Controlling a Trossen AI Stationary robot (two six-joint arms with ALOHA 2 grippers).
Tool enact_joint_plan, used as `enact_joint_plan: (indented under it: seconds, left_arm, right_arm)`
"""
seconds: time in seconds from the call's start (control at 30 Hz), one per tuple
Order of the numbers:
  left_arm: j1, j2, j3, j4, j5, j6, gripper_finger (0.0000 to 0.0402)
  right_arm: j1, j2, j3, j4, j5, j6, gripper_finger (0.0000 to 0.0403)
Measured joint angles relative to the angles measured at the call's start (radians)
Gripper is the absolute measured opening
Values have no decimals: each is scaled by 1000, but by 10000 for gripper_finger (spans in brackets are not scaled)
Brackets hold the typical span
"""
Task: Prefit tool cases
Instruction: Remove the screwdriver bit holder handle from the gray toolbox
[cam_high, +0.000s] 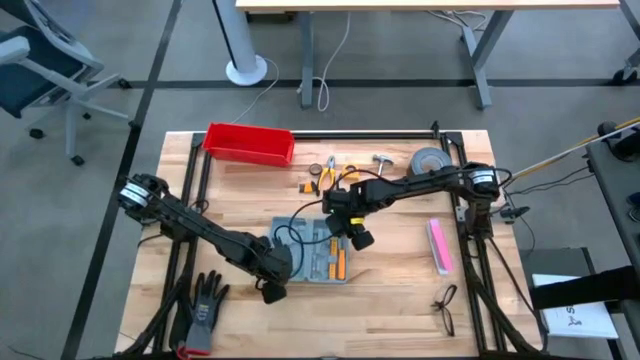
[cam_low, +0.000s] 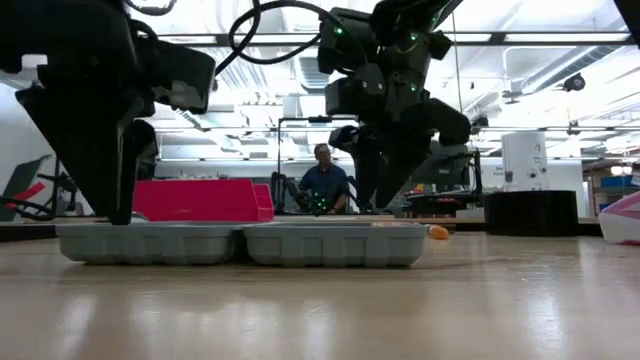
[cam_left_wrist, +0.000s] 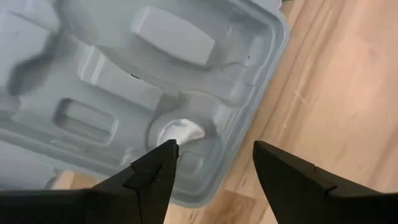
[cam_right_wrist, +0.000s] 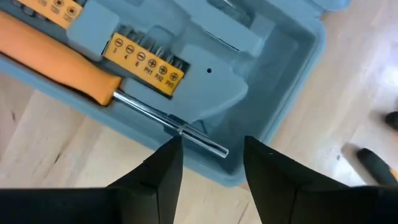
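The grey-blue tool case (cam_high: 305, 250) lies open and flat on the wooden table, both halves resting on their undersides (cam_low: 240, 243). An orange-handled screwdriver (cam_right_wrist: 62, 65) and a yellow bit holder (cam_right_wrist: 146, 65) sit in the half on the table's right. My left gripper (cam_left_wrist: 214, 149) is open, pointing down over the near corner of the empty left half (cam_left_wrist: 124, 81), one finger over the tray and one over the wood. My right gripper (cam_right_wrist: 211, 140) is open above the right half's edge, close over the screwdriver's steel shaft (cam_right_wrist: 199, 140).
A red bin (cam_high: 248, 143) stands at the far left. Pliers (cam_high: 325, 172), a hammer (cam_high: 383, 160) and a tape roll (cam_high: 432, 160) lie beyond the case. A pink object (cam_high: 439, 245) and glasses (cam_high: 446, 308) lie to the right, a black glove (cam_high: 205, 305) near left. A person (cam_low: 322, 180) sits beyond the table.
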Motion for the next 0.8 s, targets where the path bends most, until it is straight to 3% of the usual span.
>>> enact_joint_plan:
  seconds: [0.4, 0.8]
  left_arm:
    - [0, 0, -15, 21, 4, -34, 241]
    - [0, -2, -72, 31, -4, 11, 219]
  right_arm:
    - [-6, 55, 3, -5, -57, -36, 128]
    - [62, 57, 2, -107, -137, 66, 133]
